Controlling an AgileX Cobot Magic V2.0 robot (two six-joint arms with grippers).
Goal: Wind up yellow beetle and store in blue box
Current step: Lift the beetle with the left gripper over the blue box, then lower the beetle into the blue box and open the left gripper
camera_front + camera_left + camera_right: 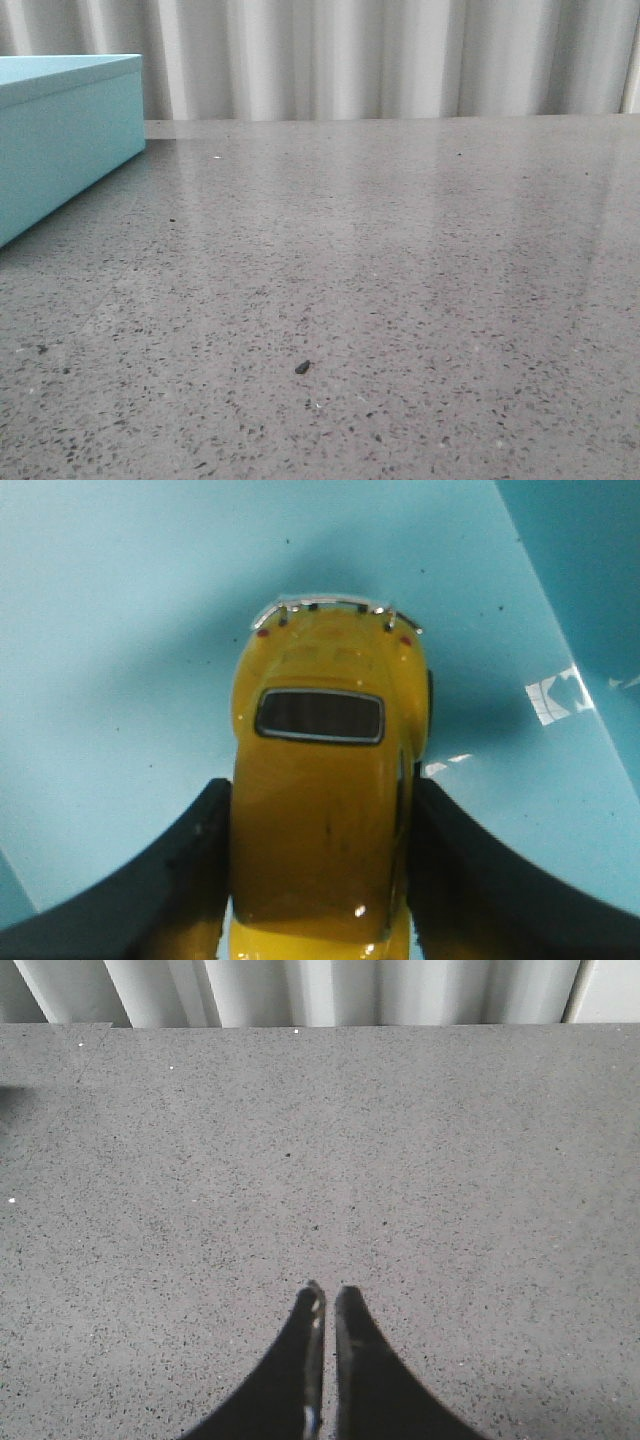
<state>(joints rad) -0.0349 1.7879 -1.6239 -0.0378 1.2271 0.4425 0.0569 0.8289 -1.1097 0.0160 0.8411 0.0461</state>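
Observation:
In the left wrist view my left gripper is shut on the yellow beetle. The black fingers press on both sides of the car's roof. The car's chrome bumper end points away from the wrist, over the light blue inner surface of the blue box. In the front view the blue box stands at the far left of the table; neither arm nor the car shows there. In the right wrist view my right gripper is shut and empty above the bare grey table.
The grey speckled table top stretches to a pale pleated curtain at the back. A small dark crumb lies near the front middle. A white printed mark shows on the box surface beside the car.

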